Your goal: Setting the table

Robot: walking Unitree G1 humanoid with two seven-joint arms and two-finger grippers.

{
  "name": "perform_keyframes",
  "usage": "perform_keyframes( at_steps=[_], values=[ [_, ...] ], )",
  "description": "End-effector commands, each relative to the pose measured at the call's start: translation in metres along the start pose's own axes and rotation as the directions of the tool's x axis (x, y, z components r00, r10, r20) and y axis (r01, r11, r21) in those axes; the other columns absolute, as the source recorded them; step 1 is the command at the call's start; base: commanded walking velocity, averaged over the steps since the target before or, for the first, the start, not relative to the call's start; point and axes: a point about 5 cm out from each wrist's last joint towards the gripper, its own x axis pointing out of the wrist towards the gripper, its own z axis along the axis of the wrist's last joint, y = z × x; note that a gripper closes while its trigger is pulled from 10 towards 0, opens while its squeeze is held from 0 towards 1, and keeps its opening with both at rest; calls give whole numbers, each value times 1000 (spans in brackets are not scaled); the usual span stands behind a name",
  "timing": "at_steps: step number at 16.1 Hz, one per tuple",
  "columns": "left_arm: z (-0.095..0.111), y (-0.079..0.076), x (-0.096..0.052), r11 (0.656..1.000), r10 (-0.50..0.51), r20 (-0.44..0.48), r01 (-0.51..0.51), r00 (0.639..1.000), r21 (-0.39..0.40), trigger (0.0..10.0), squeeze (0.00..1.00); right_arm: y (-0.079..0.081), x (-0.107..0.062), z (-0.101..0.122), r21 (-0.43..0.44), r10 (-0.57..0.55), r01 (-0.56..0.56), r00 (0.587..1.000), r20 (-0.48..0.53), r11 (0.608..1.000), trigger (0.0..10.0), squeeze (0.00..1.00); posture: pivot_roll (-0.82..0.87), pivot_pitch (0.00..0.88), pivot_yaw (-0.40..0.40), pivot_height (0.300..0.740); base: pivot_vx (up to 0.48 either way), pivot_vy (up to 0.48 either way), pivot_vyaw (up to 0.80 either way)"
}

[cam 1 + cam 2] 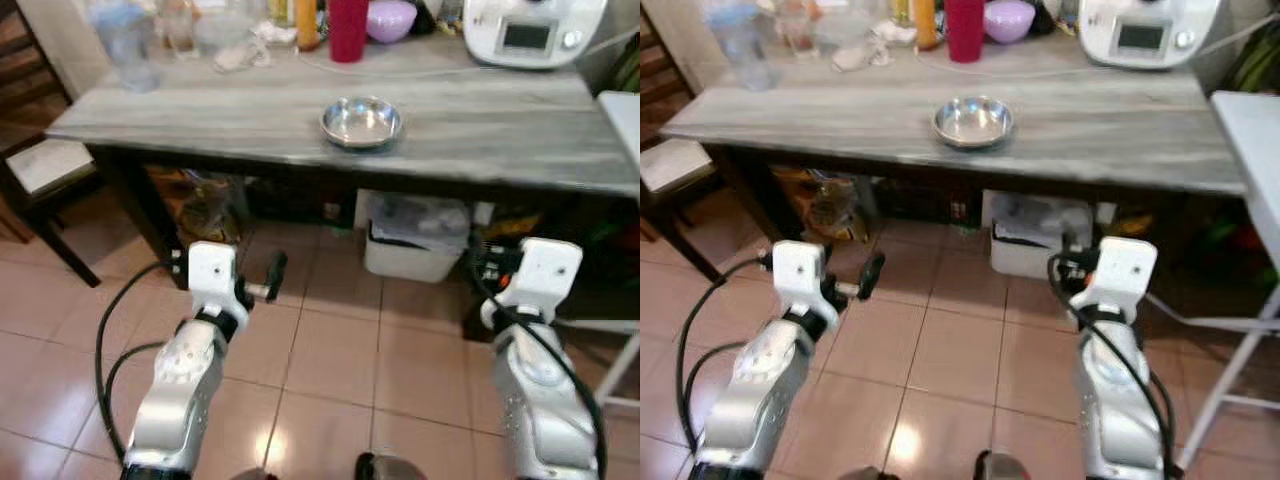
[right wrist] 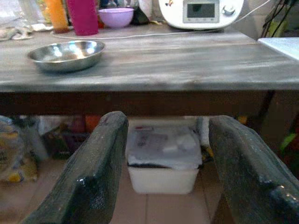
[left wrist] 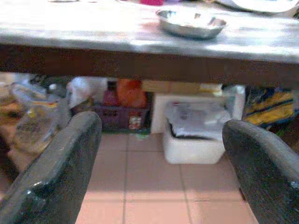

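A shiny steel bowl (image 1: 361, 122) sits empty near the front edge of the grey wooden table (image 1: 500, 130). Both arms are held in front of the table, just above the level of its top. In the left wrist view my left gripper (image 3: 162, 122) is open with nothing between its fingers; the bowl (image 3: 190, 23) lies ahead of it. My right gripper (image 2: 169, 119) is also open and empty, and in its wrist view the bowl (image 2: 66, 54) is ahead and off to one side on the tabletop.
Along the table's back stand a red cup (image 1: 348, 28), a purple bowl (image 1: 391, 18), an orange bottle (image 1: 307, 22), a white appliance (image 1: 530, 30) and clear containers (image 1: 125, 40). A white bin (image 1: 415, 245) sits under the table. A chair (image 1: 40, 165) is at left, a white folding table (image 1: 1250, 130) at right.
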Motion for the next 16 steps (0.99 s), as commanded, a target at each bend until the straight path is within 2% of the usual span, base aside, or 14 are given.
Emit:
perform_keyframes(
  at_steps=[1, 3, 6, 16],
  values=[
    [0, 3, -1, 1000, 5, 9, -5, 1000, 0, 10000, 0, 4, 1, 1, -26, 13, -13, 1000, 0, 1000, 10000, 0, -180, 124, 46, 740, 0, 0, 0],
    [1, 5, -1, 1000, -3, 27, 4, 1000, -21, 10000, 0, 4, 2, 0, -8, 8, -8, 1000, 9, 1000, 10000, 0, -181, 126, 47, 740, 0, 0, 0],
    [3, 2, 0, 999, -18, 34, 20, 999, -37, 10000, 0, 1, 2, 0, -25, -13, 13, 1000, -1, 1000, 10000, 0, -184, 130, 46, 740, 0, 0, 0],
    [4, -7, 4, 997, -54, 44, 56, 998, -61, 10000, 0, 5, 4, 4, -32, 20, -20, 1000, 8, 999, 10000, 0, -191, 137, 43, 740, 0, -320, 0]
  ],
)
